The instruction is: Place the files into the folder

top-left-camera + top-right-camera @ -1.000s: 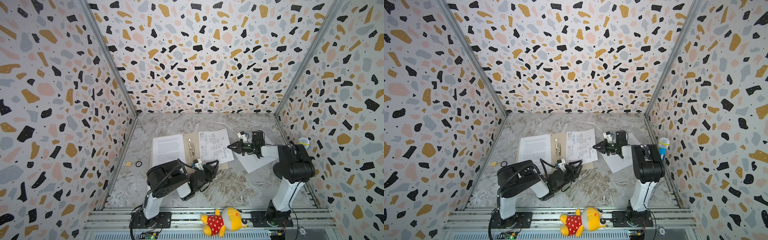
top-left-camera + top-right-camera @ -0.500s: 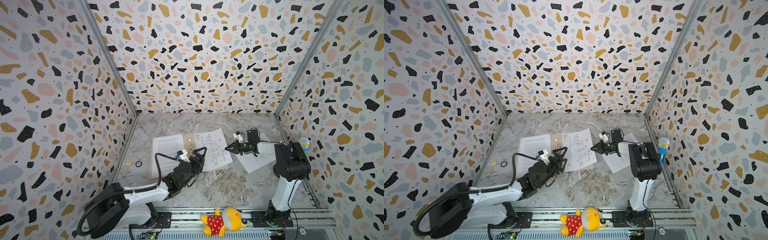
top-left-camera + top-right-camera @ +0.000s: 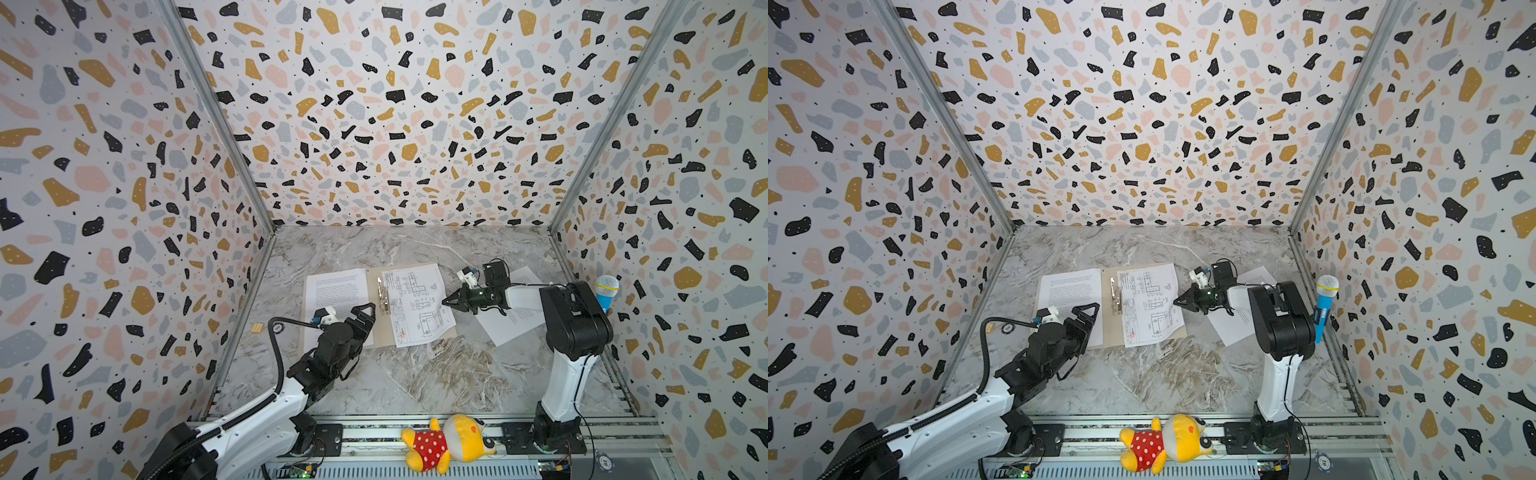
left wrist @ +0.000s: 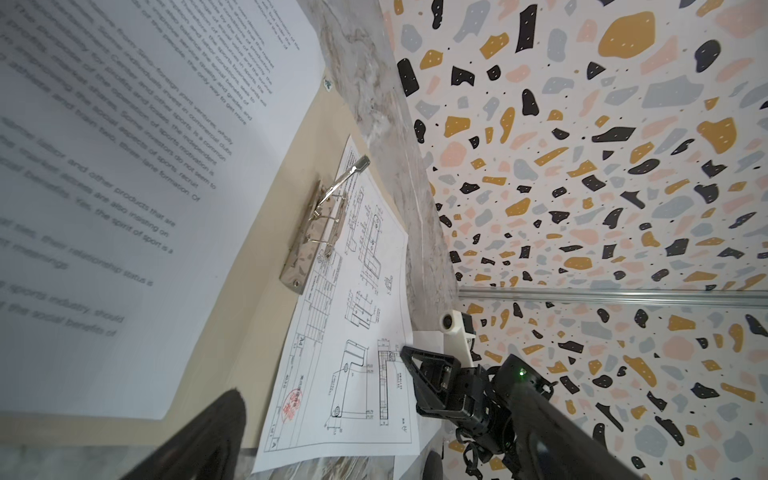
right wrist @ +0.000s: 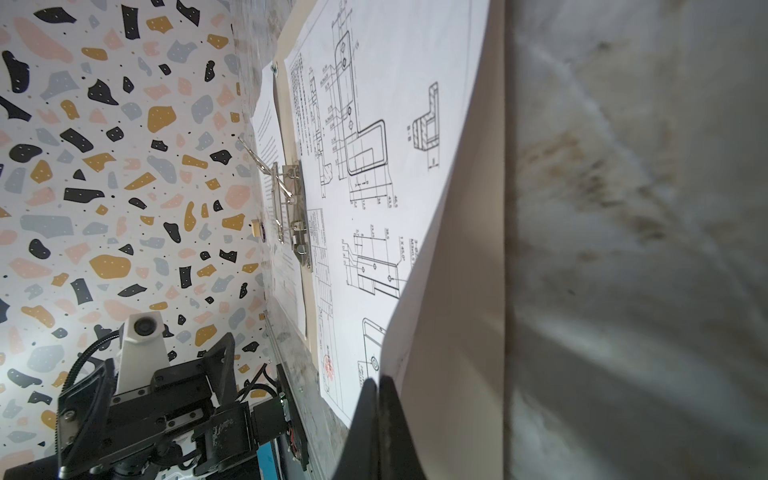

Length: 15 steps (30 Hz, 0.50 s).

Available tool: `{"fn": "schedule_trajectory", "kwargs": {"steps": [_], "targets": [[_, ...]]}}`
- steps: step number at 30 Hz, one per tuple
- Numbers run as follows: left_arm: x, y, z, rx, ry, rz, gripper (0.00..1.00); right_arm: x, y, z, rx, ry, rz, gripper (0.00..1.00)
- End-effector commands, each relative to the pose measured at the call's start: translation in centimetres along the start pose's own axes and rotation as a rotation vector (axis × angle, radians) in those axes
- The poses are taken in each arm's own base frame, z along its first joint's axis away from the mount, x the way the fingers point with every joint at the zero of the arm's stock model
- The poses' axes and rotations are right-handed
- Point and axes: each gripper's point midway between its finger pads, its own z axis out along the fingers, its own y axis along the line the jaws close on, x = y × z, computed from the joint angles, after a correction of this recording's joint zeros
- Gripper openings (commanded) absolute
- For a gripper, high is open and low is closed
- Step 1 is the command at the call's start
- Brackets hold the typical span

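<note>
Tan cardboard folder [image 3: 384, 332] lay open on the marble table [image 3: 415, 374], 1 white printed text sheet [image 3: 336, 291] on its left leaf. The right gripper [image 3: 445, 301], jaws pressed together, pinched the outer edge of the white line-drawing sheet [image 3: 415, 305] on the right leaf. The left gripper [image 3: 366, 312] hovered spread over the text sheet. Judged step: seating the drawing. Next move would require release, then retrieval of the 3rd white sheet [image 3: 512, 328] beside the folder.

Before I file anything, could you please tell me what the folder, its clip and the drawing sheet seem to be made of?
The folder looks like matte tan cardboard, stiff and flat. The clip seems polished metal: silvery, with bright glints. The drawing sheet is probably thin white paper; its edge bends.
</note>
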Motion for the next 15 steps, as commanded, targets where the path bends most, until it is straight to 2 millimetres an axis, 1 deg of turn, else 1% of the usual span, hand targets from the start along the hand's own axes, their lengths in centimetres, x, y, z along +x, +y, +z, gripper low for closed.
{"fn": "schedule_trajectory", "kwargs": {"steps": [1,3,4,6,8,10,12,13,15], "targets": [[0.2,0.1,0.1,-0.001,0.02,0.038,1.0,-1.3,1.7,-1.8,-0.002,-0.063,-0.03,0.0],[0.2,0.5,0.1,0.001,0.017,0.028,1.0,-2.4,3.7,-3.1,-0.016,-0.097,-0.06,0.0],[0.2,0.6,0.1,0.002,0.017,0.022,1.0,-2.9,4.7,-3.4,-0.029,-0.102,-0.061,0.0],[0.3,0.8,0.2,0.007,0.02,0.013,1.0,-3.9,7.2,-4.1,-0.077,-0.117,-0.067,0.0],[0.3,0.9,0.3,0.007,0.023,0.011,1.0,-5.0,9.0,-4.6,-0.11,-0.137,-0.061,0.0],[0.5,1.1,0.4,0.004,0.032,0.012,1.0,-6.2,10.4,-4.8,-0.155,-0.143,-0.04,0.0],[0.6,1.0,0.4,0.007,0.036,0.009,1.0,-7.2,11.3,-4.5,-0.191,-0.136,-0.011,0.0],[0.6,1.0,0.4,0.009,0.037,0.007,1.0,-7.5,11.7,-4.2,-0.198,-0.129,0.001,0.0],[0.6,1.0,0.4,0.013,0.037,0.002,1.0,-7.6,11.7,-3.7,-0.201,-0.129,0.035,0.0]]}}
